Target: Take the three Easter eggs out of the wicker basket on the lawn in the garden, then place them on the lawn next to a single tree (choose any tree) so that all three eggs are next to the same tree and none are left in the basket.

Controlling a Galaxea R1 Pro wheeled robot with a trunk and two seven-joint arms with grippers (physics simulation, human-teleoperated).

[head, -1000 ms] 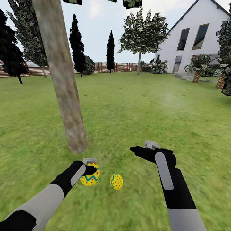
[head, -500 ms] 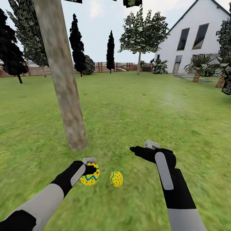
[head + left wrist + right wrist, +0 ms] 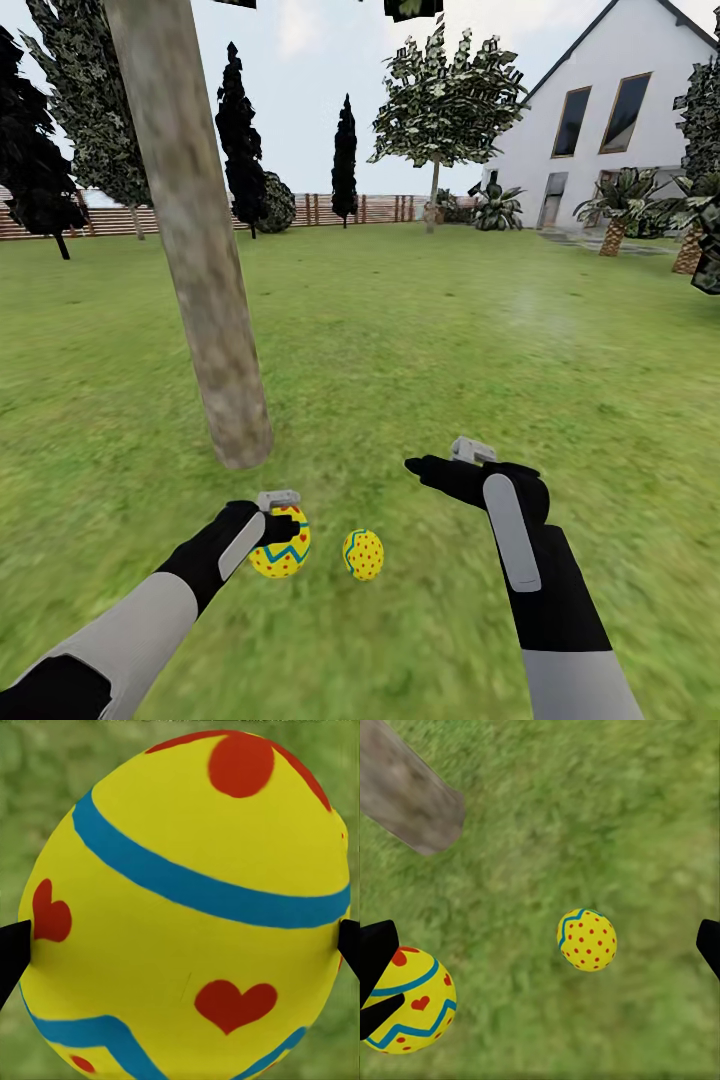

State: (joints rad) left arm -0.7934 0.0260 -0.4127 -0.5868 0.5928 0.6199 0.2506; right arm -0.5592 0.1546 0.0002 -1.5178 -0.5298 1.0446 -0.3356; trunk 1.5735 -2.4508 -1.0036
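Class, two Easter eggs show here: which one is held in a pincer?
The heart-marked egg, clamped in the left pincer; the dotted egg lies free on the lawn.

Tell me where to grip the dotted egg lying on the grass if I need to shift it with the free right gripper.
Grip the dotted egg across its narrower middle, coming straight down from above. It lies free on the lawn with open grass around it. The heart egg, held in the left gripper, sits to its left, so set the right gripper fingers front and back.
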